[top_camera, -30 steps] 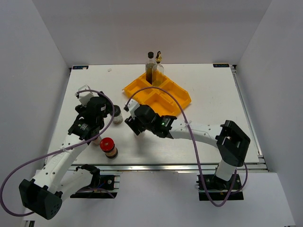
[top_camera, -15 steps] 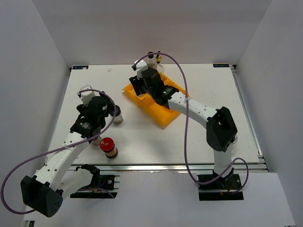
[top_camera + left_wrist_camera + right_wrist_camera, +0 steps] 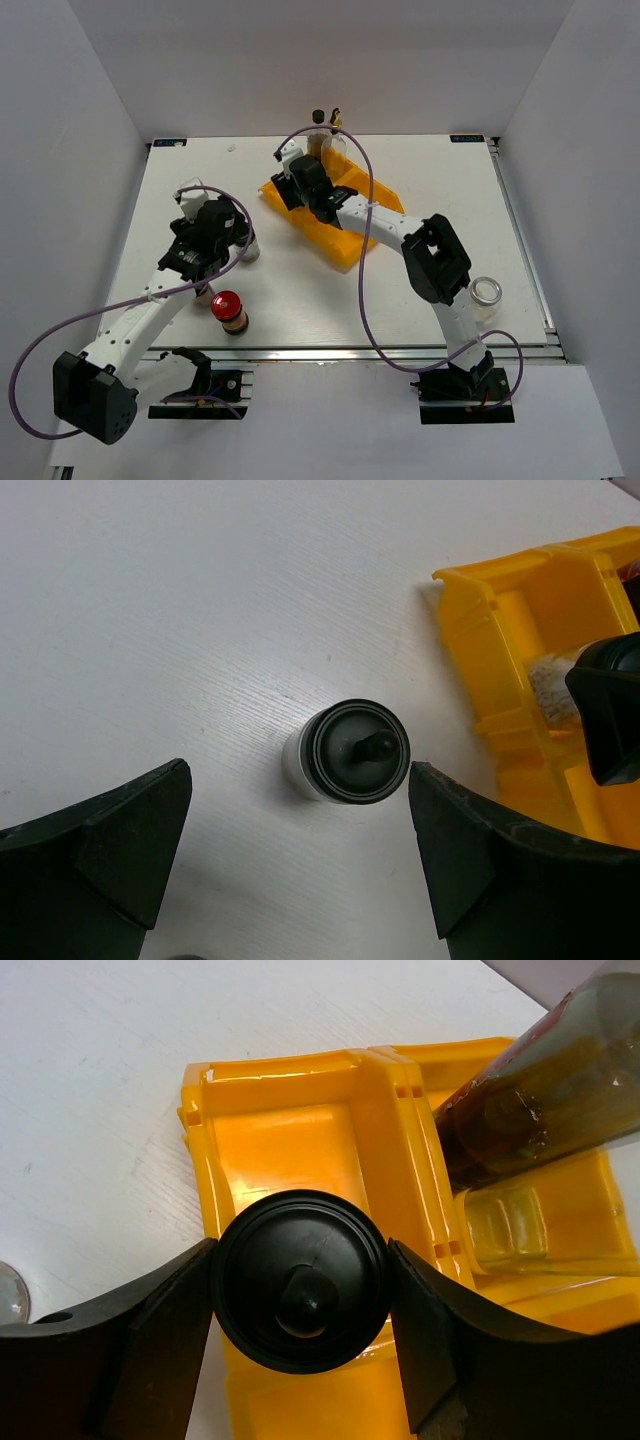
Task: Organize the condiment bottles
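Obs: right gripper [image 3: 300, 1295] is part-closed on a black-lidded jar [image 3: 300, 1260], with both fingers pressed against the rim of the round lid, which has a small knob at its centre. The jar hangs over a corner compartment of the yellow tray [image 3: 290, 1130] (whether its base rests on the tray floor, I cannot tell). The next compartment holds the dark-brown bottle [image 3: 520, 1110], which is glass with brown liquid inside. In the top view, the gold-spouted bottle [image 3: 336, 130] stands just beside it at the tray's far end.

The left gripper [image 3: 298, 770] is spread wide and holds nothing. A 2nd black-lidded jar [image 3: 355, 750] stands upright on the white table [image 3: 150, 600] between its fingers, touching neither, near the tray's edge.

Elsewhere, a red-lidded jar [image 3: 228, 308] stands toward the near-left. A silver-lidded jar [image 3: 487, 291] sits at the right, well apart from the tray.

The tray is glossy moulded plastic with divider walls. The table is matte with a faint grain.
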Robot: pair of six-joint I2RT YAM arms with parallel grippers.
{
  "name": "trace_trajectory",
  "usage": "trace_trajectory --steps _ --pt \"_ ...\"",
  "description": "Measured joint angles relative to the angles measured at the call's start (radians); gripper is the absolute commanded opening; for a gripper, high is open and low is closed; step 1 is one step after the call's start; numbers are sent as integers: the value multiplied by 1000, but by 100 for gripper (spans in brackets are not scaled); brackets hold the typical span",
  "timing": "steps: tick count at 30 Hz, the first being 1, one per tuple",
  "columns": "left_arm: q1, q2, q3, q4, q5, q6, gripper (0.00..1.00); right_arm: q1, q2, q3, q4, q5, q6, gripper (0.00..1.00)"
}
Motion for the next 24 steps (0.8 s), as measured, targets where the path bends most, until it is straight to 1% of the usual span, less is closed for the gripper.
trace_trajectory --steps 2,4,5,6,8,11,13,15,16,24 --pt "0 19 0 2 10 2 98 -5 3 0 3 -4 13 30" --pt "0 38 0 3 24 5 98 -12 5 -1 6 -9 33 33" --pt "0 46 0 3 30 6 98 -16 6 -2 8 -12 39 41" --pt "0 54 1 3 35 6 98 -20 7 -2 9 -16 47 46" --pt "0 69 3 5 47 7 98 -27 11 -5 10 -29 56 51" --pt "0 82 7 10 71 8 98 -35 19 -13 19 -40 62 56" --pt "0 87 8 21 88 9 98 -37 23 -16 21 -45 64 68" --pt "0 92 14 26 105 12 98 -37 28 -16 23 -46 67 88" --pt "0 94 19 24 109 12 98 -37 31 -16 25 -46 68 89" --pt "0 98 67 -2 133 7 98 -37 28 -16 24 -69 68 89"
